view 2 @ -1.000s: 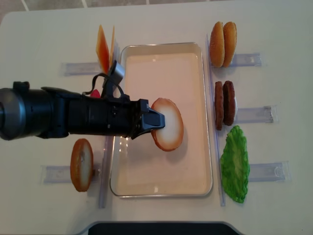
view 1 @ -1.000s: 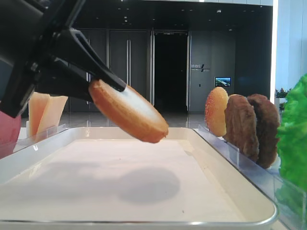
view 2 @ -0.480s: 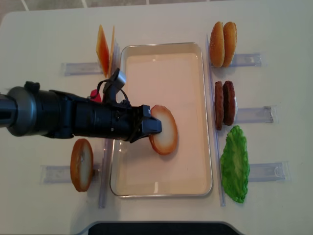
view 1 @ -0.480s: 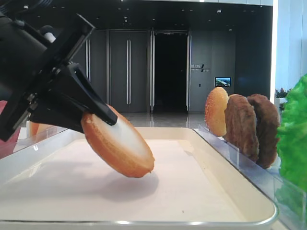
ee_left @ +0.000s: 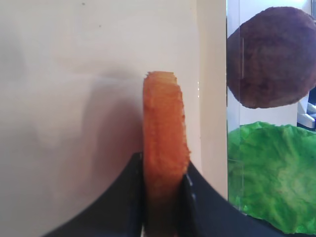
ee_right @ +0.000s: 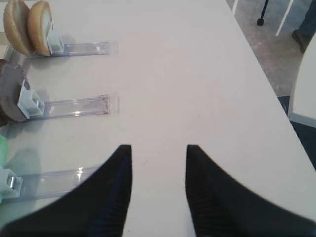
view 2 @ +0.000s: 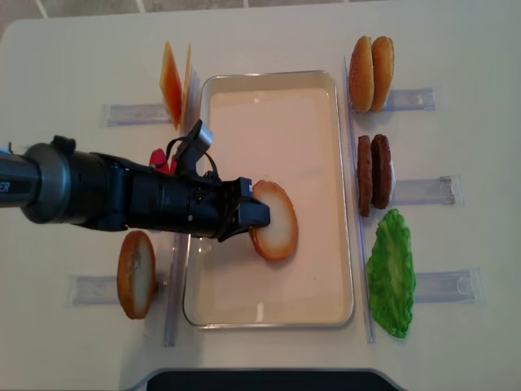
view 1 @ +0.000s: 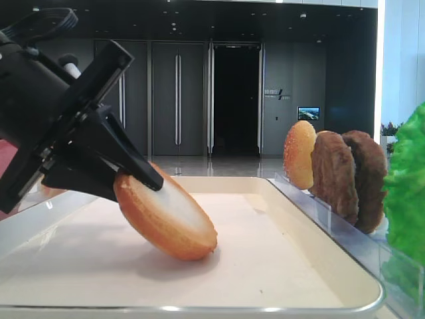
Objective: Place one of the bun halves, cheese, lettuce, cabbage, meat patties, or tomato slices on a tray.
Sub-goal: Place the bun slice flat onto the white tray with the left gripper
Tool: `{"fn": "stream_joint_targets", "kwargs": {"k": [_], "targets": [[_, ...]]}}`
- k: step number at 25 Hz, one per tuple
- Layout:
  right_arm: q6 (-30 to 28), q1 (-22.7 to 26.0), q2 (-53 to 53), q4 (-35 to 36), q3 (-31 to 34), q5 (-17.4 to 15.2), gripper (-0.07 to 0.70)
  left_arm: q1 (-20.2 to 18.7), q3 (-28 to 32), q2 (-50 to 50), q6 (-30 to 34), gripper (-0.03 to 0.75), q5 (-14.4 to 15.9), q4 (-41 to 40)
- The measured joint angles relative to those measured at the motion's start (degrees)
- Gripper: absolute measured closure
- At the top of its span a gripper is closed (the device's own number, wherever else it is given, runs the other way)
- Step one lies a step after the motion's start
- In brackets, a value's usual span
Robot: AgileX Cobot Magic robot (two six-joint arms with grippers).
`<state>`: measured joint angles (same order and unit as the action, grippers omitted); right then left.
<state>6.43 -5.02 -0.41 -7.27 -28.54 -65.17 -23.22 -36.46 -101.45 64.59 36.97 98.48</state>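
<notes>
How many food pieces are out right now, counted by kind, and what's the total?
Bun halves: 4 (one in the left gripper on the tray, one left of it, two at far right)
Cheese slices: 2
Meat patties: 2
Lettuce: 1
Tomato slice, mostly hidden: 1
Total: 10

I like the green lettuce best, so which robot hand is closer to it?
Probably the left one. The right gripper hovers over bare table past the lettuce rack. The left gripper is over the tray, its fingers shut on the bun half.
</notes>
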Motion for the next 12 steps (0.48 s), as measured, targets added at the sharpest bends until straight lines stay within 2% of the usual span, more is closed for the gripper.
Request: {"fn": "stream_joint_targets", "kwargs": {"k": [3, 5, 12], "targets": [[0.0, 0.0, 0.0, 0.0, 0.0, 0.0, 0.349, 0.0, 0.0, 0.0, 0.0, 0.591, 0.0, 0.0], [0.0, 0.0, 0.0, 0.0, 0.0, 0.0, 0.349, 0.0, 0.0, 0.0, -0.2, 0.554, 0.2, 0.0], [0.0, 0.0, 0.0, 0.0, 0.0, 0.0, 0.349, 0.0, 0.0, 0.0, -1.7, 0.257, 2.9, -0.1]]}}
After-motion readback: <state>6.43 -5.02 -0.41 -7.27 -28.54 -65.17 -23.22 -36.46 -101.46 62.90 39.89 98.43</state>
